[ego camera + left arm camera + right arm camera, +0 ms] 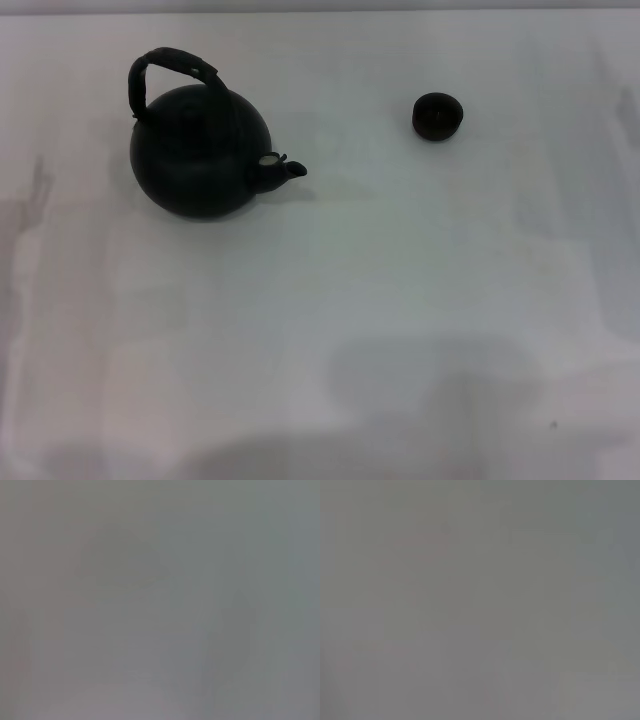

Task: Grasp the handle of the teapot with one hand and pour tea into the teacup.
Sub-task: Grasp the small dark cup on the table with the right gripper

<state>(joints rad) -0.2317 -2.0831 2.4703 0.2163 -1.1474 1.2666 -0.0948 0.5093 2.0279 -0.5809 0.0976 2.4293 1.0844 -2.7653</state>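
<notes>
Teapot (pixel 200 155), one in number, stands upright on the white bench (pixel 400 320) at the left rear. Its single arched handle (pixel 165 70) rises over the top, leaning toward the left. Its short spout (pixel 280 172) points right, and the spout-to-body axis runs left to right. One teacup (pixel 437 115) stands well apart to the right. Neither gripper is visible, so their opening cannot be told.

head high above table (pixel 400 330), wrists (featureless)
</notes>
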